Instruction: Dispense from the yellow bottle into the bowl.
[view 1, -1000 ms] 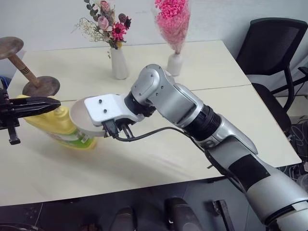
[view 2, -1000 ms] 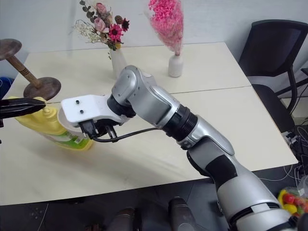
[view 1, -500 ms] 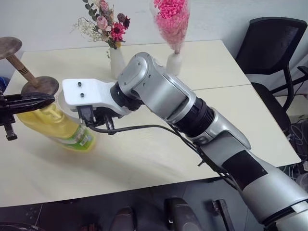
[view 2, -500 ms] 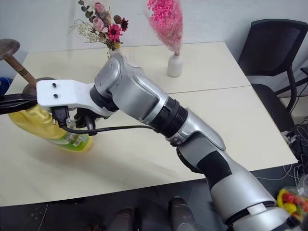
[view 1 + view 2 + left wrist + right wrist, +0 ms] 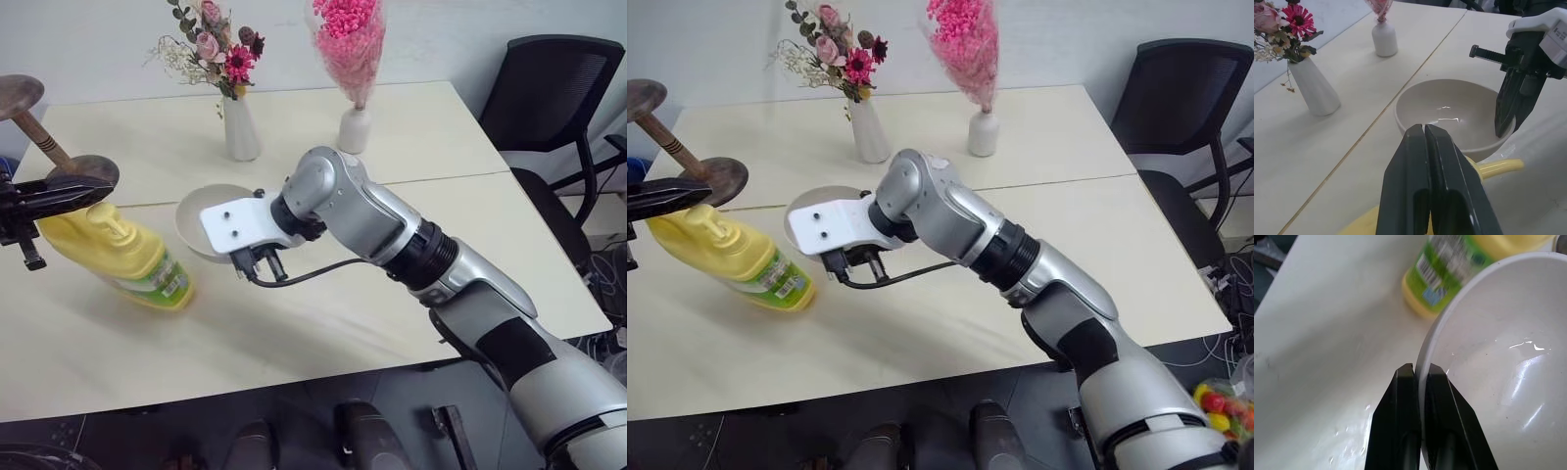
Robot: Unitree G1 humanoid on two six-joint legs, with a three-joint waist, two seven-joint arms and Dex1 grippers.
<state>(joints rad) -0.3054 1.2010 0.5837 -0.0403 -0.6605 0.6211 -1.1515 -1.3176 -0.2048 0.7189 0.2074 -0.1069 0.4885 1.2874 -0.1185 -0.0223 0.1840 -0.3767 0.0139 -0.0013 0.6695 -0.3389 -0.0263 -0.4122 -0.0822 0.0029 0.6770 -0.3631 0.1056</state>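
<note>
1. A wide cream-coloured table (image 5: 323,323) of two pushed-together tops carries everything; a black mesh office chair (image 5: 554,98) stands off its far right corner.
2. The large yellow plastic jug-shaped bottle (image 5: 122,257) with its pump top and green-and-white label stands upright on the table's left side.
3. A dark round wooden stand (image 5: 54,147) with a slanted post sits behind the bottle, at the table's left end.
4. Two white vases are further back: a tall tapered one with mixed flowers (image 5: 241,127) and a small rounded one with a pink bunch (image 5: 355,129).
5. The small round beige-grey ceramic bowl (image 5: 201,211) is just right of the bottle, its inside glossy.
6. The right gripper (image 5: 1420,377) has its jaws clamped on the bowl's rim, one finger inside and one outside.
7. The left gripper (image 5: 1425,134) hovers above the bottle's pump, jaws pressed together on nothing, pointing at the bowl.
</note>
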